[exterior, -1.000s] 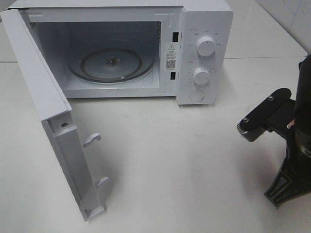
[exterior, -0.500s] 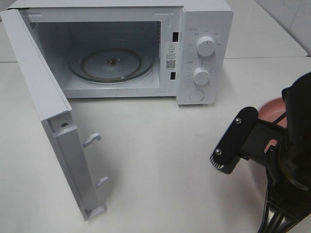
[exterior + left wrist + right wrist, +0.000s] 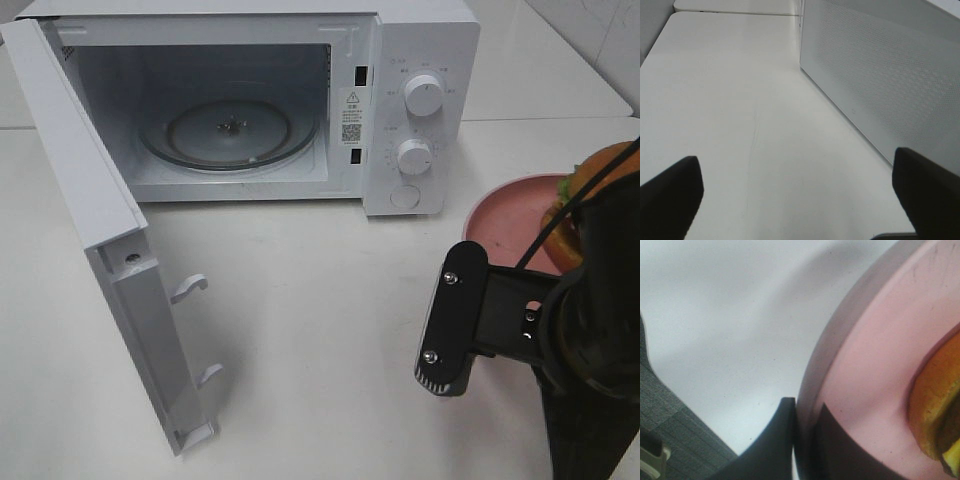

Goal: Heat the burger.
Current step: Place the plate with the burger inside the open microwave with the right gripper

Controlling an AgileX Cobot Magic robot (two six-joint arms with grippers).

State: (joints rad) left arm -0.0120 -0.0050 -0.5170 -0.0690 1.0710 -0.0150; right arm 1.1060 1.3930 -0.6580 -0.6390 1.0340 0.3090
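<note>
The right gripper (image 3: 807, 440) is clamping the rim of the pink plate (image 3: 875, 365). Its two dark fingers (image 3: 782, 440) are sitting close together, one on each face of the rim. The burger (image 3: 935, 405) is lying on this plate, toward the side away from the clamped edge, and only its glossy orange-brown bun and a trace of yellow-green are showing in the right wrist view.

In the exterior high view, the pink plate (image 3: 505, 215) is sitting at the right side of the white table (image 3: 330, 300), in front of and to the right of the microwave (image 3: 420, 120). The burger (image 3: 562, 240) is showing partly behind the right arm (image 3: 590, 320), which is covering the near part of the plate. Whether the plate is resting on the table or is raised off it cannot be told.

The microwave door (image 3: 80, 170) is standing wide open, swung out to the left. The glass turntable (image 3: 230, 130) is lying bare inside the cavity. Two round knobs (image 3: 424, 95) are sitting one above the other on the control panel.

The left gripper (image 3: 800, 200) is holding nothing. Its fingertips (image 3: 670, 195) are standing wide apart above the table, beside a white panel (image 3: 880, 80) with a fine dot pattern.
</note>
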